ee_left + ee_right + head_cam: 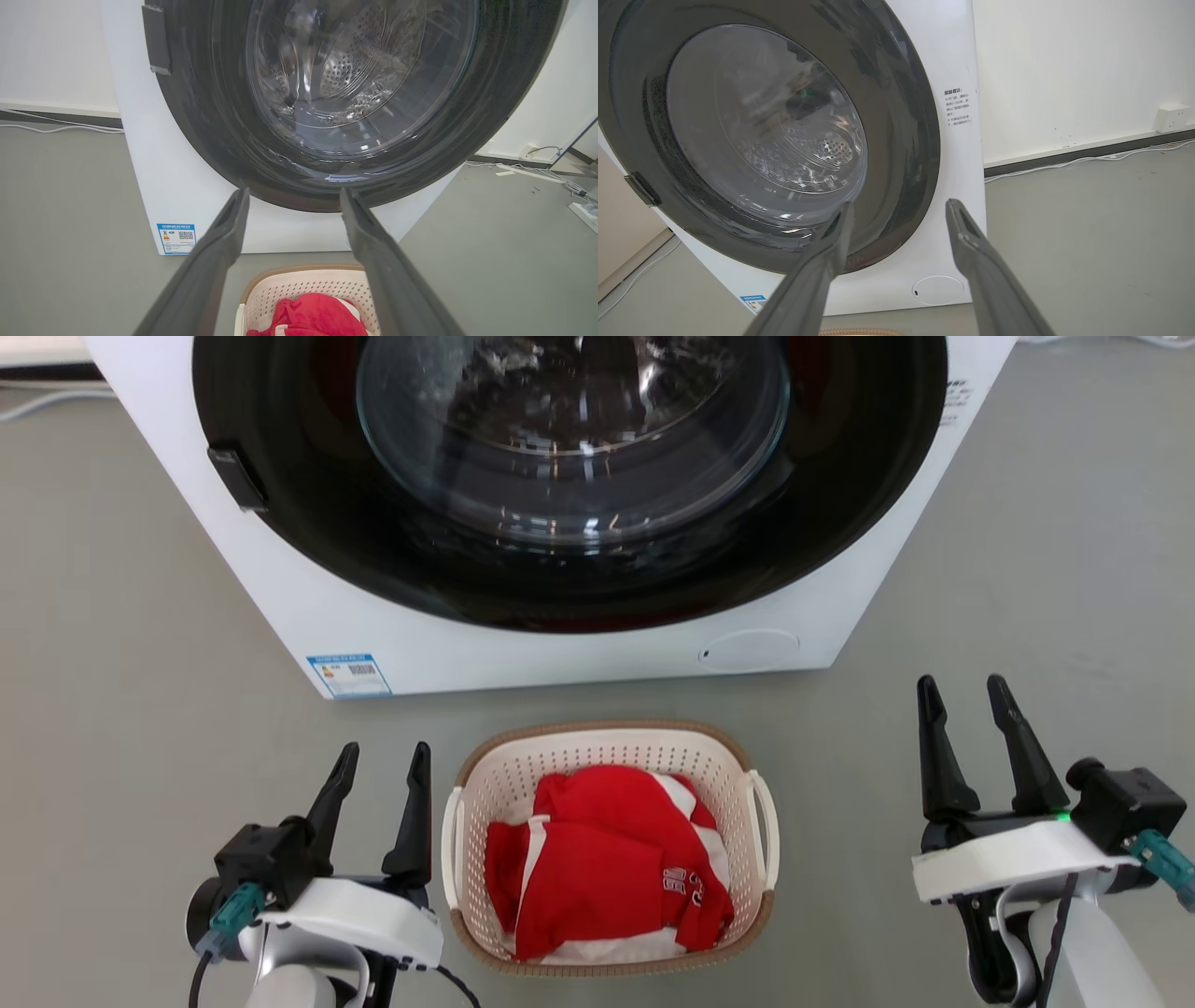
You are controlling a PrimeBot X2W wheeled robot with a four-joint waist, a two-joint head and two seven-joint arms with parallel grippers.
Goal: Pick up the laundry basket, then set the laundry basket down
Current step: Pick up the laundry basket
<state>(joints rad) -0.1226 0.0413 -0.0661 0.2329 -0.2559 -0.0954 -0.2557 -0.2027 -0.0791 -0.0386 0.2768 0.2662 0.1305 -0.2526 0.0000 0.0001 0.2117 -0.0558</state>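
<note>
The cream perforated laundry basket (597,756) with a brown rim stands on the grey floor in front of the washing machine, holding red and white clothes (607,863). Its white loop handles stick out on both sides. My left gripper (385,758) hangs open just left of the basket, close to the left handle (451,845). My right gripper (966,693) is open too, well off to the basket's right. In the left wrist view the basket (299,289) lies low between my fingers. A sliver of its brown rim (859,332) shows in the right wrist view.
A white front-loading washing machine (523,644) with a shut dark round glass door (569,467) rises right behind the basket. Grey floor (140,691) spreads to both sides. Cables and a wall socket (1172,119) run along the far wall.
</note>
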